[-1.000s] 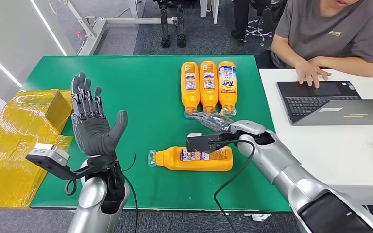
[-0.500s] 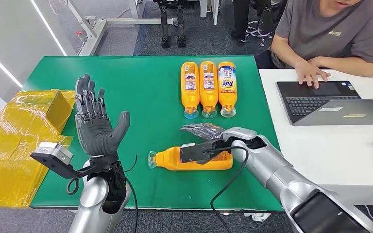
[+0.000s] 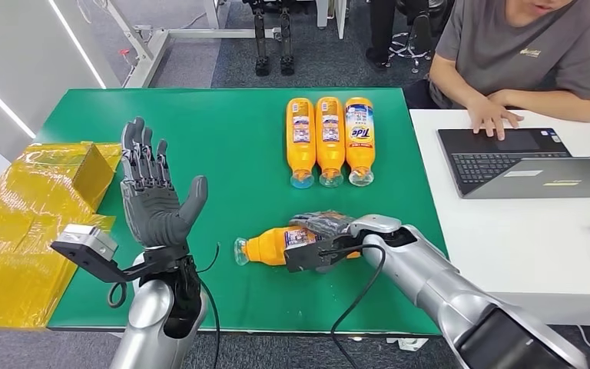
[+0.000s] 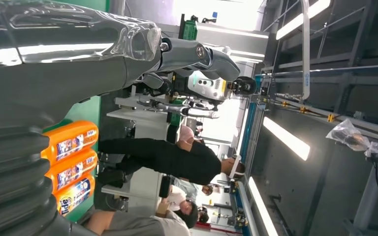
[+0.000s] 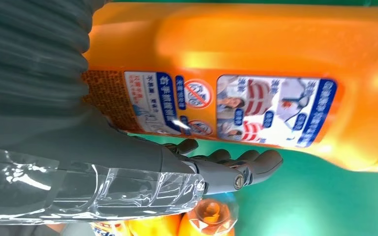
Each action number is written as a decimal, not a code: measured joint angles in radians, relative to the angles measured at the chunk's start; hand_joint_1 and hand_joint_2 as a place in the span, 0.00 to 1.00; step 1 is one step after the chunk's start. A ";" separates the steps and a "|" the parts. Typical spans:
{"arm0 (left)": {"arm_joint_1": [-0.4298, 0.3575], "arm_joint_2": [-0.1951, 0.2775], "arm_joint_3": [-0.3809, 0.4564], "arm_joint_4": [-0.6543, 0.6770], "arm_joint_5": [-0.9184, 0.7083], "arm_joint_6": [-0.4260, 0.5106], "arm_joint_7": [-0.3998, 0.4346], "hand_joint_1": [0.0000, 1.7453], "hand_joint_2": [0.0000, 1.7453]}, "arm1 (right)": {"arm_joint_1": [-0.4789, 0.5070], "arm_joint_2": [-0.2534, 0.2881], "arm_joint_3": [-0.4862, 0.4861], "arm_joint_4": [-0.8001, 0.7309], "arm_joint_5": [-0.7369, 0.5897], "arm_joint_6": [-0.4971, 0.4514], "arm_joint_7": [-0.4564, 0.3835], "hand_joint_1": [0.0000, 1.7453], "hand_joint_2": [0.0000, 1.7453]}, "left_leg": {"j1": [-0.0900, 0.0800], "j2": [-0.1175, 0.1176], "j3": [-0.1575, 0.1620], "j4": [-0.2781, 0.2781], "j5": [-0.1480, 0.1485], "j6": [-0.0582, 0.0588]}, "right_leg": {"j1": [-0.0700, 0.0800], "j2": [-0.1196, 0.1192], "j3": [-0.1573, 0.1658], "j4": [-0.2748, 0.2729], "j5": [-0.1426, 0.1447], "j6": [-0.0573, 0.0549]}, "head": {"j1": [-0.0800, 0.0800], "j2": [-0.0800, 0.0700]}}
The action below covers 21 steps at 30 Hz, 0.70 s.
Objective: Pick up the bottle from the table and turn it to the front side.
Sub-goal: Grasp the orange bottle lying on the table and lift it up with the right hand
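**Right hand on the lone bottle**

The green-topped table (image 3: 223,138) carries everything. The right hand (image 3: 324,227) reaches over the orange plastic detergent bottle (image 3: 276,247) lying on its side, fingers (image 5: 236,164) held open beyond it, back label toward the wrist camera. Three matching orange bottles (image 3: 329,140) lie side by side well beyond that hand. The left hand (image 3: 154,201) stands raised, fingers spread, holding nothing.

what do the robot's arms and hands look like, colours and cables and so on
Both arms are shiny silver metal tubes with rounded joints. The left hand is dark grey with black jointed fingers and a thick grey thumb, and a small silver and black camera box sits on a bracket at its wrist. The right hand looks grey under a clear plastic cover. Thin black cables loop along both forearms.
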 joint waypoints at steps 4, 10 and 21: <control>0.000 0.000 0.000 0.000 0.001 0.001 0.000 0.00 1.00 | -0.007 0.004 0.017 0.013 0.002 0.001 0.002 0.00 1.00 | 0.000 0.000 0.000 0.000 0.000 0.000 | 0.000 0.000 0.001 0.000 0.000 0.000 | 0.000 0.000; 0.000 -0.001 0.000 0.000 0.001 0.001 0.000 0.00 1.00 | -0.012 0.007 0.028 0.024 0.002 0.001 0.004 0.00 1.00 | 0.000 0.000 0.001 0.000 0.000 0.000 | 0.000 0.000 0.001 0.000 0.000 0.000 | 0.000 0.000; 0.001 -0.002 0.000 0.000 0.003 0.008 0.000 0.00 1.00 | -0.019 0.001 0.060 0.045 0.017 0.014 0.051 0.00 1.00 | 0.000 0.000 0.001 0.000 0.000 0.000 | 0.000 0.000 0.001 0.000 0.000 0.000 | 0.000 0.000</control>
